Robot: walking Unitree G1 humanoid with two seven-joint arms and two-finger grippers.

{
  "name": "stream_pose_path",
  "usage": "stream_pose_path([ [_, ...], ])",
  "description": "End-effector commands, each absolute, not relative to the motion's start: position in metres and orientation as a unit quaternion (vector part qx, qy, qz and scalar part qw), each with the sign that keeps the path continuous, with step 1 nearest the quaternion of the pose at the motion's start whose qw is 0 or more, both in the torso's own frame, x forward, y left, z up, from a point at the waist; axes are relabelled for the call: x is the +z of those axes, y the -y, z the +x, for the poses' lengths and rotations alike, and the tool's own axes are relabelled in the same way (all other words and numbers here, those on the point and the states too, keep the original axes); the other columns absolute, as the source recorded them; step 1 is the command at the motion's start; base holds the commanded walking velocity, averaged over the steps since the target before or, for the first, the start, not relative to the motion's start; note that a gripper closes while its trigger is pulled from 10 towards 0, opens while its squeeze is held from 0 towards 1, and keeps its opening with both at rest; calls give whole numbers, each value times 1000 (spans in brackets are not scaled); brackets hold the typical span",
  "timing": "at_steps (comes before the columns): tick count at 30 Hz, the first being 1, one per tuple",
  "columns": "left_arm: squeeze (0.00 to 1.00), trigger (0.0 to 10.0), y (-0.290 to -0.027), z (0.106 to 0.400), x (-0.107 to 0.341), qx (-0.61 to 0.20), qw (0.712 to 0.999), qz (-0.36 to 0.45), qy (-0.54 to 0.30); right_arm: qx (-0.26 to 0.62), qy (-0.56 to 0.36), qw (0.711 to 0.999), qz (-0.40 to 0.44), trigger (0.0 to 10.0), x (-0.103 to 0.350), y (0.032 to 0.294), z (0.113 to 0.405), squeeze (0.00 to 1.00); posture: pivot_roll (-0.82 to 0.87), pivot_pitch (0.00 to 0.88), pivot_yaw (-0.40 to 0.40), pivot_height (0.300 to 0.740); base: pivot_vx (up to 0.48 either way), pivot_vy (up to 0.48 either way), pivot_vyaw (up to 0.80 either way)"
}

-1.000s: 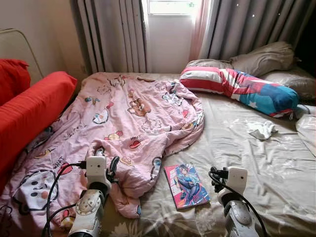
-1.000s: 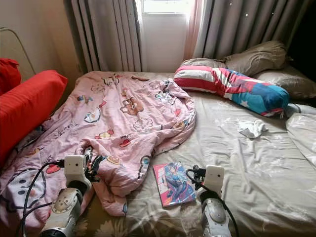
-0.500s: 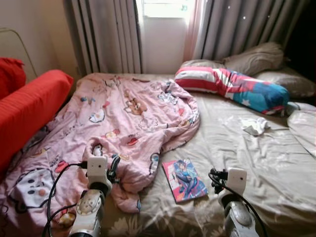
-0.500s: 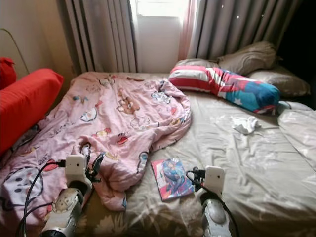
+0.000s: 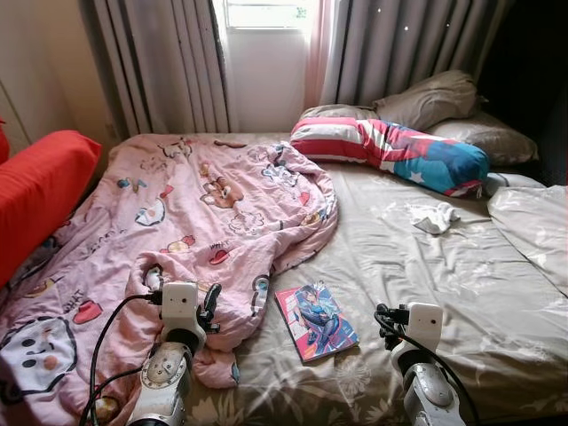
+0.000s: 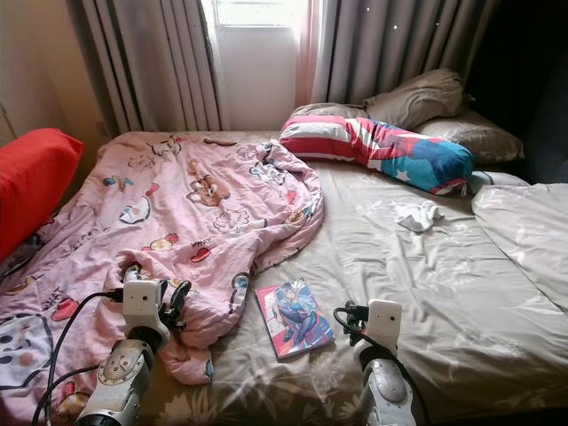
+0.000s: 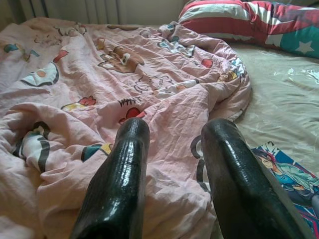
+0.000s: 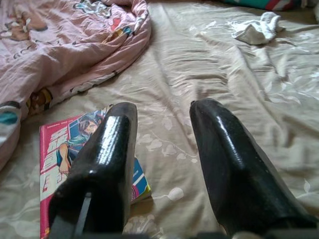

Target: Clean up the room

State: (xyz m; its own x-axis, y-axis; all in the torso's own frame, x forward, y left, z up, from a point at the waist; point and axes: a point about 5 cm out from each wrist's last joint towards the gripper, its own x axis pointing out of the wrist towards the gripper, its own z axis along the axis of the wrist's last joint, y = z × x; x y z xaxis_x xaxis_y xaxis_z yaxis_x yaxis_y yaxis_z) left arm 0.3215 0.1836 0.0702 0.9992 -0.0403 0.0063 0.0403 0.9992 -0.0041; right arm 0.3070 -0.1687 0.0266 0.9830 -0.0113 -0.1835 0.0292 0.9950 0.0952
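Both hands hover low over the near edge of the bed (image 5: 444, 266), empty, fingers spread with a clear gap between them. Left hand (image 7: 172, 149) hangs just above the bunched near end of the pink cartoon-print blanket (image 5: 195, 213), which stretches away ahead of it and covers that side of the bed; beyond that hand's outer side lies a red cushion (image 5: 40, 191). Right hand (image 8: 162, 142) sits over bare beige floral sheet, well apart from the blanket.

Far ahead of both hands, against the grey curtains (image 5: 408, 44), a long striped red, white and blue bolster pillow (image 5: 390, 151) lies across the head of the bed with beige pillows (image 5: 426, 96) behind it. Between the two hands, just inside the right one, a comic book (image 5: 316, 320) with a pink border lies flat, cover up, on the sheet. Well ahead of the right hand rests a small crumpled white cloth (image 5: 435, 216).
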Motion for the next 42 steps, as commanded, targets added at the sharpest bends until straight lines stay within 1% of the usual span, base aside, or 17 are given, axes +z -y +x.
stream_pose_path([
  [1,0,10000,-185,321,69,-18,1000,-2,-5,8,-92,995,38,10000,29,165,310,0,-40,0,-19,613,262,0,425],
  [3,0,10000,-185,322,70,-17,1000,-1,-4,26,-87,996,21,10000,31,161,311,0,-40,0,-21,613,281,0,778],
  [5,0,10000,-185,322,70,-19,1000,4,-3,26,-85,996,24,10000,31,159,311,0,-41,2,-21,613,285,0,800],
  [7,0,10000,-186,322,70,-18,1000,3,-3,22,-85,996,34,10000,31,159,311,0,-41,4,-20,613,289,0,0],
  [15,0,10000,-186,323,71,-18,1000,5,-3,19,-88,995,35,10000,31,161,311,0,-40,12,-20,613,293,0,0],
  [18,0,10000,-185,323,72,-20,1000,4,-2,20,-91,995,37,10000,30,161,311,0,-40,16,-19,613,0,0,0],
  [21,0,10000,-184,324,73,-23,1000,6,-2,9,-101,993,60,10000,29,162,312,0,-40,30,-18,613,0,0,0],
  [25,0,10000,-183,326,76,-25,1000,6,2,5,-114,991,70,10000,28,162,314,0,-41,49,-17,613,0,0,0],
  [32,0,10000,-184,332,86,-30,999,9,16,2,-139,984,114,10000,29,157,320,0,-28,104,-11,613,0,0,0],
  [36,0,10000,-184,332,89,-33,999,11,21,5,-150,982,117,10000,28,154,321,0,-25,126,-9,613,0,0,0],
  [37,0,10000,-182,333,91,-35,999,12,25,6,-162,980,117,10000,26,153,321,0,-10,148,-12,613,0,0,0],
  [38,0,10000,-182,333,92,-37,999,13,27,4,-164,979,120,10000,26,153,321,125,-2,156,-14,613,0,0,0],
  [39,0,10000,-182,333,94,-37,999,13,30,-1,-167,977,134,10000,25,152,320,1000,1,159,-15,613,0,0,0],
  [42,0,10000,-182,330,94,-37,999,12,35,-1,-175,973,148,10000,22,152,319,1000,16,172,-19,613,0,0,0],
])
